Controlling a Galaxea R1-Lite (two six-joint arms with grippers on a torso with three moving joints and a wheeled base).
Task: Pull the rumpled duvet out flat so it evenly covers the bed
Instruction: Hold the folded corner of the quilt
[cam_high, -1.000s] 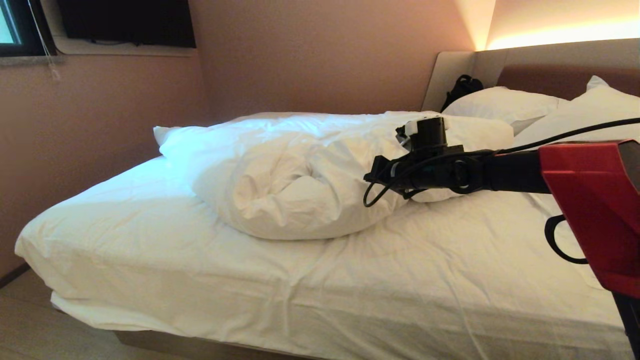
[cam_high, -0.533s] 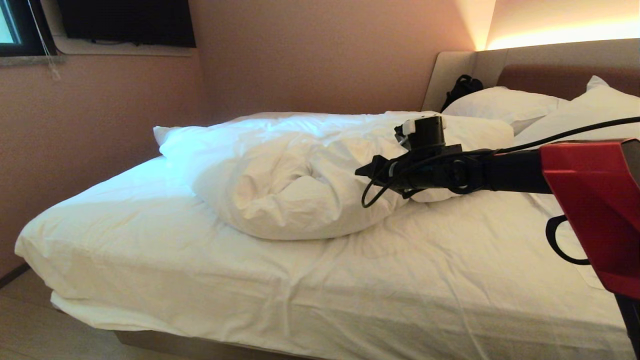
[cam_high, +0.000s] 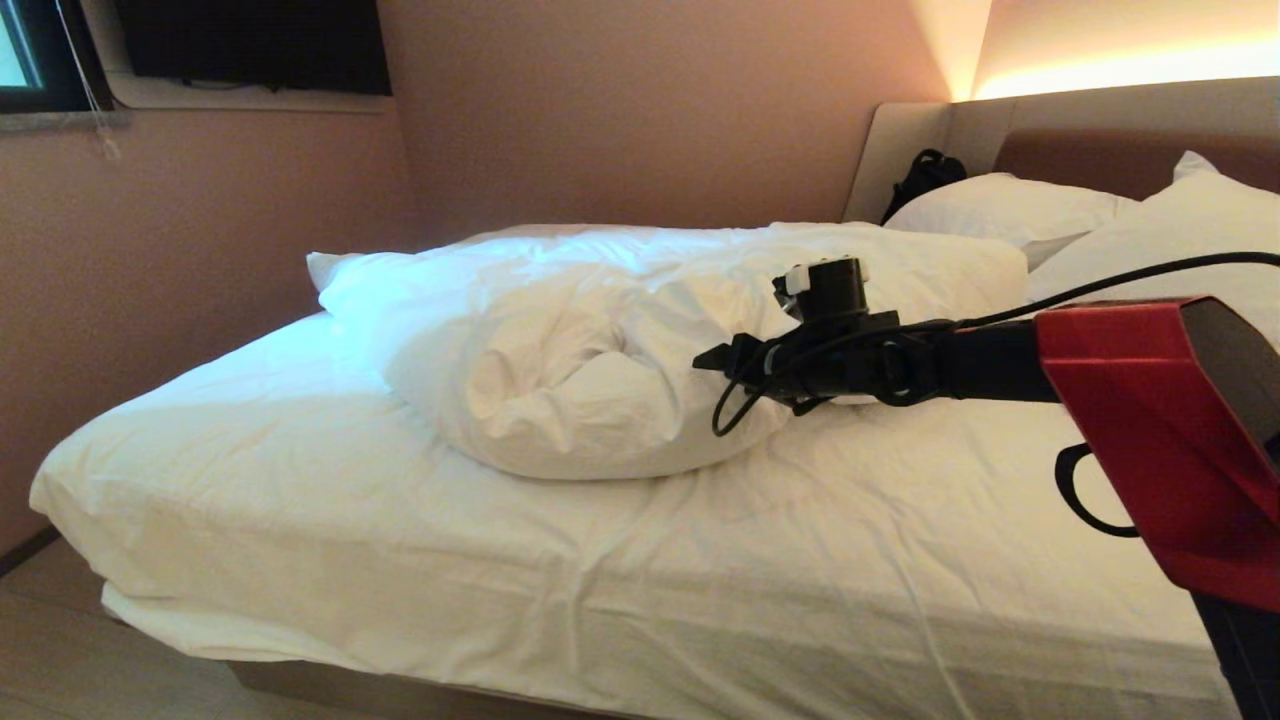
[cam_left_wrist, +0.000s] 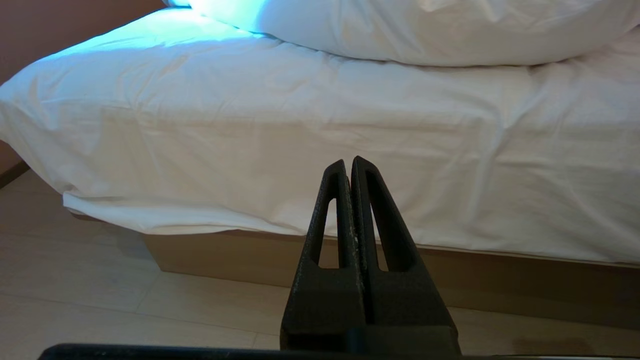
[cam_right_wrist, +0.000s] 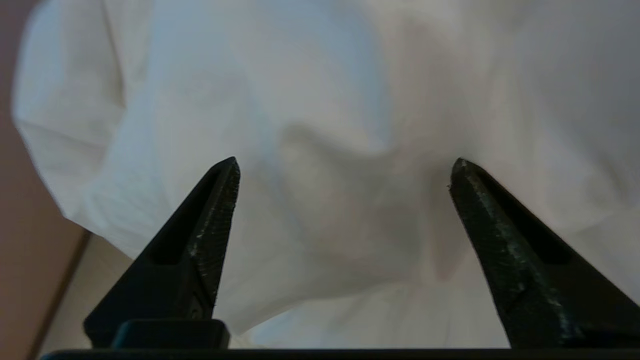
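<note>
While the duvet (cam_high: 600, 340) lies bunched along the far side of the bed (cam_high: 420, 560), its long axis running headboard to foot, the right gripper (cam_right_wrist: 345, 170) hangs spread wide just before it, nearer to it than the pressed-together left gripper (cam_left_wrist: 348, 165)

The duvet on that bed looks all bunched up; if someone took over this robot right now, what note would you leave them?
Right hand: open, fingers spread, holding nothing, reaching over the bed and pointed at the duvet.
Left hand: shut and empty, parked low beside the bed's near edge, facing the mattress side.
Duvet: heaped in a rumpled roll across the far half of the bed, just short of the pillows. The near half shows only the fitted sheet.
Done: nothing spread so far.
Left: grip a fold of the duvet, probably with the right hand, pull it out toward the near edge and the foot, then even it out.
</note>
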